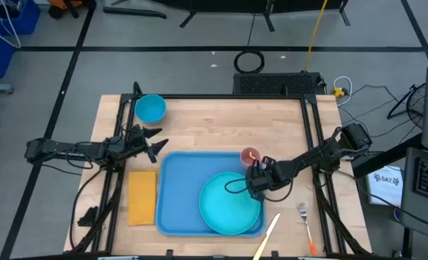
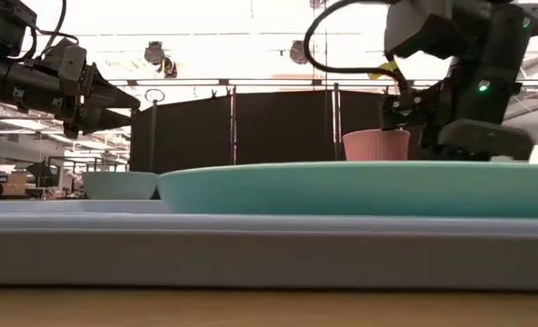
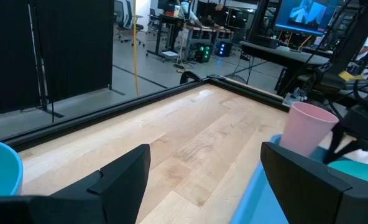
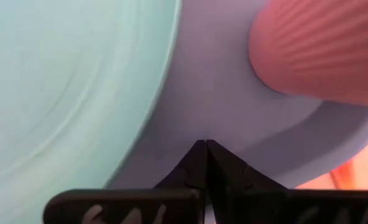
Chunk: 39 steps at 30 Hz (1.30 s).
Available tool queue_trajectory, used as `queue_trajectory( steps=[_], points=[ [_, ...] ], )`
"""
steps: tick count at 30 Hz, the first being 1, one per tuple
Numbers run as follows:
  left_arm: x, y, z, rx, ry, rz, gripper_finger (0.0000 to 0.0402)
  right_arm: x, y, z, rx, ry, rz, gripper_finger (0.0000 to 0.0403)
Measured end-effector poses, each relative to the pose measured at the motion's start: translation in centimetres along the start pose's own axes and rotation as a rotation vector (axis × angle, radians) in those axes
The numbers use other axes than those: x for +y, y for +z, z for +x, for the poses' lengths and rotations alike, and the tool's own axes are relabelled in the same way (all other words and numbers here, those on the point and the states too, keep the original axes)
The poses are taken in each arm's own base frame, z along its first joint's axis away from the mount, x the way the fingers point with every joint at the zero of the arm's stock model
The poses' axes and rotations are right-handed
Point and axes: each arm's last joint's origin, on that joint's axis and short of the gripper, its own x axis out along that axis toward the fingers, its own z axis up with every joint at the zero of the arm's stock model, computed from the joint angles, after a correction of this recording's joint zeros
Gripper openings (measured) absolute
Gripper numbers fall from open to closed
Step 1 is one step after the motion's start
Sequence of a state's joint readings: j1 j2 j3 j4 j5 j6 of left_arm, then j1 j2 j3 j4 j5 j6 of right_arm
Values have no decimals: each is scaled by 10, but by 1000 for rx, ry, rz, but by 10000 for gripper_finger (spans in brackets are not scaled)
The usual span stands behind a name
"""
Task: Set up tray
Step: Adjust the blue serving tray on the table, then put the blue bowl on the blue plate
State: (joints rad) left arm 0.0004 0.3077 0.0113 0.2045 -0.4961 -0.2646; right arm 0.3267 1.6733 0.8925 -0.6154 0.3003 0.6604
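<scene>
On the wooden table you have the tray lying flat toward the near edge, roughly midway between the two arms. Its right half carries the round turquoise plate, which sits inside the rim. At the tray's far right corner stands the pink ribbed cup, upright, just beside the plate.

You will find the right gripper low over that same corner, its fingers pressed together and holding nothing; the right wrist view shows the tips meeting above bare tray floor between plate and cup. The left gripper hovers above the table off the tray's far left corner, its fingers spread wide with nothing between them.

Off the tray, the orange-yellow napkin lies flat just beside its left edge. The small blue bowl sits at the table's far left corner, well apart from the tray. To the right of the tray you have a fork and a pale knife near the front edge.
</scene>
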Motion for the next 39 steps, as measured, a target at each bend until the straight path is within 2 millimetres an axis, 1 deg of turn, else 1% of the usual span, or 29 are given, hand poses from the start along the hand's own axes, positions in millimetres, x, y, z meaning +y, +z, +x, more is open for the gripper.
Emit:
queue_trajectory(
  steps=[4, 7, 9, 12, 18, 22, 26, 29, 32, 35, 39],
  points=[
    [0, 0, 0, 0, 0, 0, 310, -5, 3, 1, -13, -20, 20, 0],
    [0, 0, 0, 0, 0, 0, 310, -5, 5, -4, -38, -4, 39, 0],
    [0, 0, 0, 0, 0, 1, 310, -6, 2, -10, -59, -7, 51, 0],
    [0, 0, 0, 0, 0, 1, 310, -12, 1, -29, -111, 15, 89, 0],
    [0, 0, 0, 1, 0, 1, 310, -22, -3, -69, -303, 20, 135, 0],
    [0, 0, 0, -3, 7, -66, 310, -23, -1, -97, -509, 62, 135, 0],
    [1, 1, -1, 54, 57, -121, 310, -20, 3, -127, -761, 61, 38, 0],
    [3, 14, -5, 118, 188, -129, 310, -25, 4, -145, -883, 28, -19, 0],
    [6, 42, -15, 162, 320, -211, 310, -36, 1, -160, -951, -27, -65, 7],
    [10, 68, -25, 202, 433, -299, 310, -52, -4, -174, -998, -65, -94, 30],
    [16, 88, -35, 250, 583, -346, 310, -75, -16, -193, -1057, -66, -90, 75]
  ],
)
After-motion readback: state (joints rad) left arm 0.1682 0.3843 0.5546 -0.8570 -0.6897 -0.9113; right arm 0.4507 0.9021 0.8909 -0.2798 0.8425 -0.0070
